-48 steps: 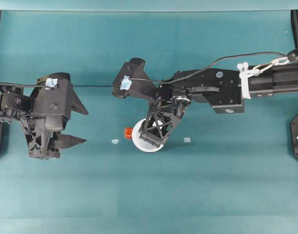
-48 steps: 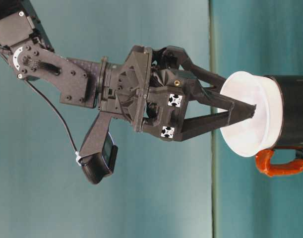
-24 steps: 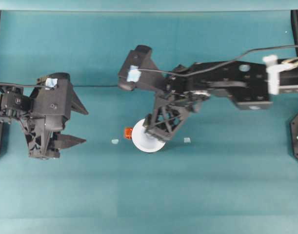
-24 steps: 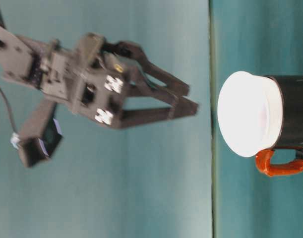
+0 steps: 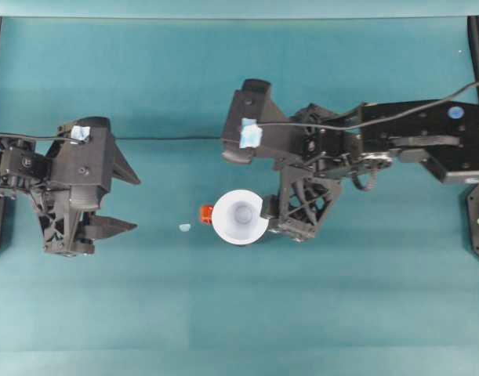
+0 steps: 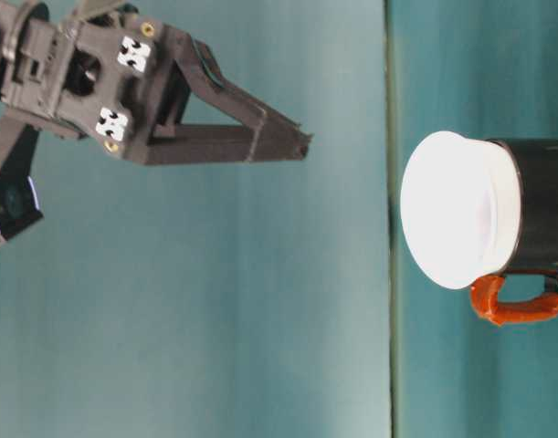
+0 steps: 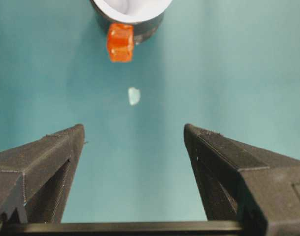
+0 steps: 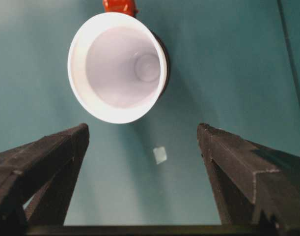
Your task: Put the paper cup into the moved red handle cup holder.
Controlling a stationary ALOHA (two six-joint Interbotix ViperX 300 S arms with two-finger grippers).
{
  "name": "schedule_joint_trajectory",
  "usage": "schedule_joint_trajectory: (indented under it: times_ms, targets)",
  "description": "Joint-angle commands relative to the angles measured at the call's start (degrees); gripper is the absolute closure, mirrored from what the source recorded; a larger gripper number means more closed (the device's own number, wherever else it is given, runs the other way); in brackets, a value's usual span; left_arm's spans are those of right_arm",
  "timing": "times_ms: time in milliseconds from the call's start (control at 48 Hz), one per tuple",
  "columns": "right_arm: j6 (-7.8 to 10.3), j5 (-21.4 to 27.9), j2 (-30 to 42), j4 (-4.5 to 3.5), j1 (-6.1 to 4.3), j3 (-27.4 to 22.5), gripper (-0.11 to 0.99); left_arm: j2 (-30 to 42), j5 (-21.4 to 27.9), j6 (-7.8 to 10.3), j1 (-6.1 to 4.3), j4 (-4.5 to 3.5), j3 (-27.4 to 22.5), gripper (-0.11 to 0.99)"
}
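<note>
Cup (image 5: 239, 218) now sits in the black holder (image 6: 542, 205) on the desk; the right gripper (image 6: 301, 144) has let go and lifted clear, jaws apart. Left gripper's (image 5: 117, 200) jaws also apart. Placement looks done.

The white paper cup (image 5: 239, 217) is seated upright inside the glossy black red handle cup holder (image 6: 542, 206), its wide rim flaring out above the holder's edge. The small orange-red handle tab is seen sticking out from one side.
</note>
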Motion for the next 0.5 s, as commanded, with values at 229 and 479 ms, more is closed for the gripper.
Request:
schedule_joint_trajectory:
  times_ms: [229, 479]
  targets:
    - [0.00, -2.72, -6.33, 0.00, 0.18, 0.70, 0.27, -0.62, -0.26, -0.09, -0.18, 0.18, -0.53, -0.01]
    - [0.00, -2.72, -6.42, 0.00, 0.18, 0.70, 0.27, -0.62, -0.26, -0.18, -0.18, 0.18, -0.53, -0.01]
